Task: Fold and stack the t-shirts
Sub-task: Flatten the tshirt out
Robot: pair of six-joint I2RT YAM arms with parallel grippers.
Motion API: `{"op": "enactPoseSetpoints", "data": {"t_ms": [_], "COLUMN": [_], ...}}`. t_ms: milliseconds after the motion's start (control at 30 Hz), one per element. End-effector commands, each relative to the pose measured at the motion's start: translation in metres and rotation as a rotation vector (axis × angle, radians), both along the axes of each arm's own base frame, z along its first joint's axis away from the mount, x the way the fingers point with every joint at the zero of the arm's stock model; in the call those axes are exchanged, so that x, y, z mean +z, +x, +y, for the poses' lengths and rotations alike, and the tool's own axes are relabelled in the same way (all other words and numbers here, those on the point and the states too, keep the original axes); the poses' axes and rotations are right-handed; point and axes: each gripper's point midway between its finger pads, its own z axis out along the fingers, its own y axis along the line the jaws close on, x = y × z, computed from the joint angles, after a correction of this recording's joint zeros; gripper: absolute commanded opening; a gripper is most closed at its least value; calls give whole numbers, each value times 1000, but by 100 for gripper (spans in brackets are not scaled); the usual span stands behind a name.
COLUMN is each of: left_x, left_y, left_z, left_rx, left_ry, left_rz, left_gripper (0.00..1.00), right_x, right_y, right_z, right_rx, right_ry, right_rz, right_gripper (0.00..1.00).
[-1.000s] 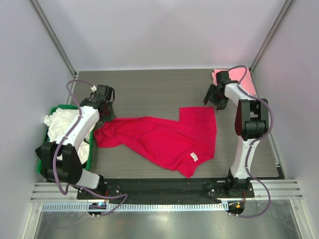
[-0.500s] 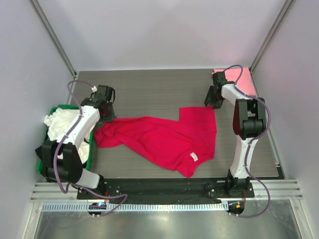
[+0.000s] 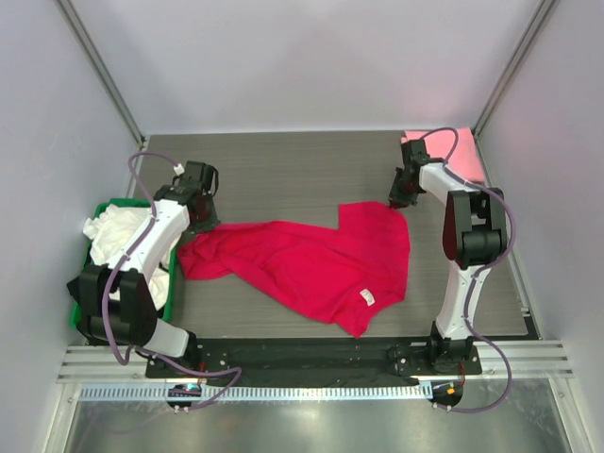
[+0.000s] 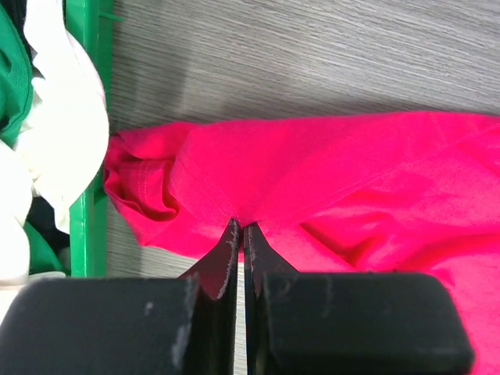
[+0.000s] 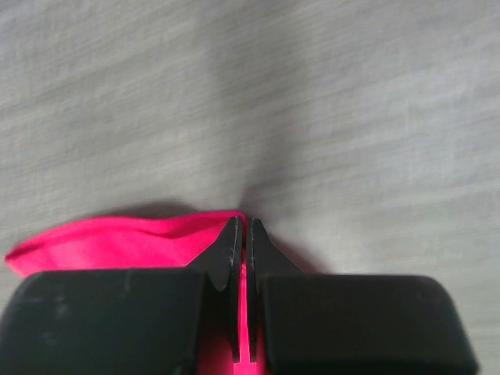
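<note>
Top view: crimson t-shirt (image 3: pixel 311 264) is lying crumpled and unfolded across the middle of the tabletop (image 3: pixel 283 165), white neck tag (image 3: pixel 366 298) showing lower right of centre. Left tool (image 3: pixel 200 225) is sitting at the shirt's left end, right tool (image 3: pixel 397 201) at its upper-right corner. Pink t-shirt (image 3: pixel 475 165) is lying in the upper-right corner, apart from the red one. White t-shirt (image 3: pixel 109 236) is bunched in the green crate (image 3: pixel 115 202) at the left edge.

Left wrist view: fingers are pressing together on a ridge of red cloth at lower centre, right of a bunched fold. Reading it as pinched on the shirt.

Right wrist view: slightly blurred. Fingers are meeting over the cloth edge at lower centre, with red showing through the slit, so clamped on that corner.

Handling, my read: light, limp knit that's going to sag and drag rather than keep any shape. Hems, corners and shoulder seams are looking like the best holds, two points wide apart so tension is flattening it. Thin single-layer pinches are risking slip-out.
</note>
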Motion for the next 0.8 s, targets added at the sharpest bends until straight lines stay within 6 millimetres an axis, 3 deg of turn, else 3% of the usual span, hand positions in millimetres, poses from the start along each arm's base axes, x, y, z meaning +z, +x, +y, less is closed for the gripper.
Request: {"op": "enactPoseSetpoints", "data": {"t_ms": [0, 67, 100, 167, 200, 300, 333, 400, 433, 500, 533, 633, 767], "left_x": [20, 44, 51, 77, 93, 136, 148, 176, 194, 225, 242, 292, 348], "left_y": [5, 4, 0, -6, -8, -20, -24, -37, -43, -59, -66, -98, -148], "left_z": [1, 1, 0, -2, -4, -7, -11, -13, -18, -22, -25, -34, -41], "left_rx": [8, 16, 18, 20, 24, 29, 19, 4, -17, -51, -69, -151, -255], "left_ry": [-15, -22, -33, -67, -92, -149, -175, -215, -257, -306, -329, -412, -491], "left_rz": [-60, -108, -116, -182, -216, -319, -349, -426, -473, -573, -620, -766, -937], "left_gripper": [0, 0, 0, 0, 0, 0, 0, 0, 0, 0, 0, 0, 0], "right_x": [62, 93, 124, 160, 195, 252, 286, 319, 354, 385, 413, 461, 523], "right_y": [-4, -6, -9, -17, -24, -44, -60, -77, -98, -120, -141, -183, -266], "right_z": [12, 12, 12, 14, 14, 17, 16, 18, 17, 17, 16, 15, 11], "right_rx": [26, 29, 32, 40, 46, 72, 82, 107, 117, 146, 158, 199, 249], "right_ry": [56, 58, 65, 77, 87, 111, 117, 127, 129, 131, 130, 117, 99], "right_rz": [-100, -151, -213, -266, -340, -448, -519, -595, -677, -756, -838, -987, -1229], "right_gripper": [1, 1, 1, 1, 1, 1, 1, 1, 1, 1, 1, 1, 1]}}
